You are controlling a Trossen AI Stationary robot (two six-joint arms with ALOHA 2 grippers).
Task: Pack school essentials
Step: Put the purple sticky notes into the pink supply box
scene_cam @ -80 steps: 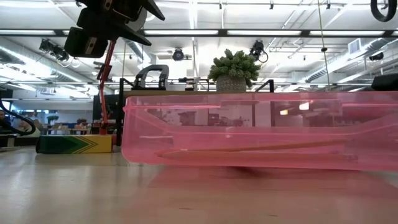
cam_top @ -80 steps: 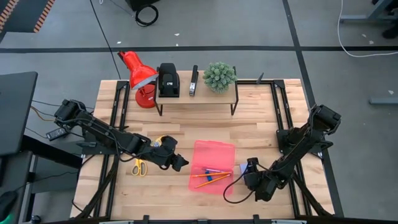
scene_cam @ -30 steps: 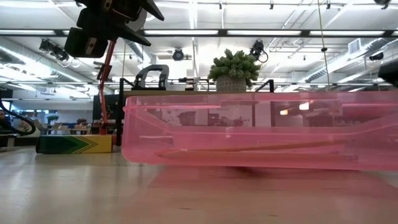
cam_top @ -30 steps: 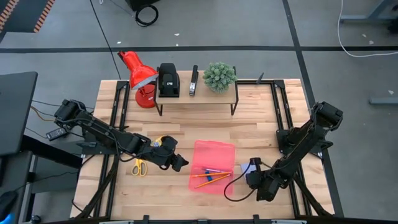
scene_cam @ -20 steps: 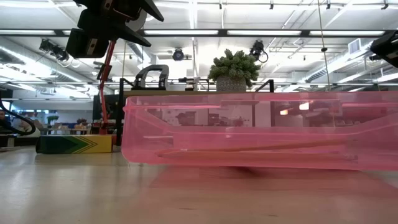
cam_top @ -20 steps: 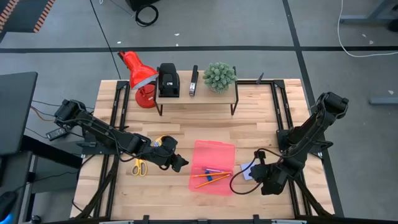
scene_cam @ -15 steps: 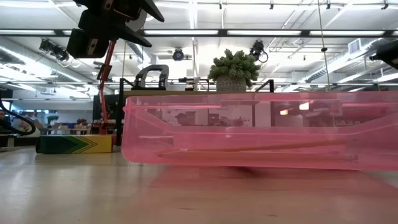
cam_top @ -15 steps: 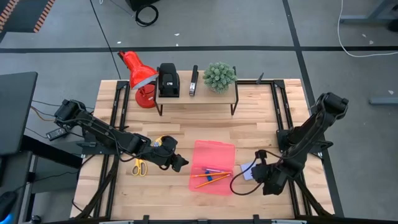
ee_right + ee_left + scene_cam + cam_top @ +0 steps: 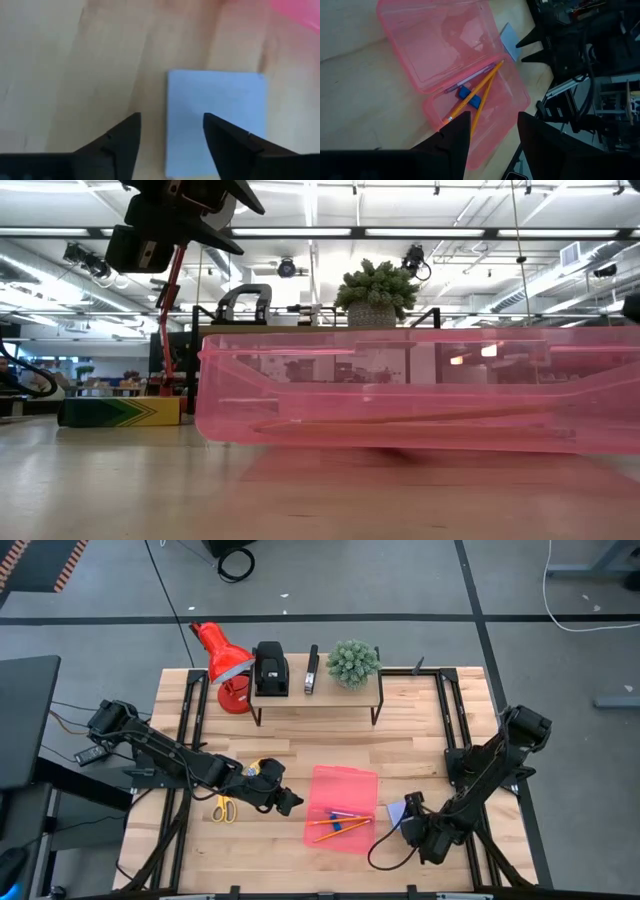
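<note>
- Right gripper (image 9: 405,823) in high view: low at the table's near right, just beside the pale notepad (image 9: 397,809); pink case (image 9: 342,807) holds two orange pencils (image 9: 337,828); left gripper (image 9: 290,804) beside the case
- Low view: crayon box (image 9: 120,411) on the table, left of the case (image 9: 420,390)
- Left wrist: fingers (image 9: 454,135) apart over the case, blue eraser (image 9: 469,96) inside
- Right wrist: fingers (image 9: 121,137) spread wide, empty, notepad (image 9: 215,122) flat on the wood

I was working in a big open lab: a wooden bench (image 9: 420,720) on grey concrete floor (image 9: 400,580) marked with dark tape lines, long ceiling strip lights (image 9: 300,232) and exposed pipework overhead, cluttered workstations (image 9: 110,385) far behind.
</note>
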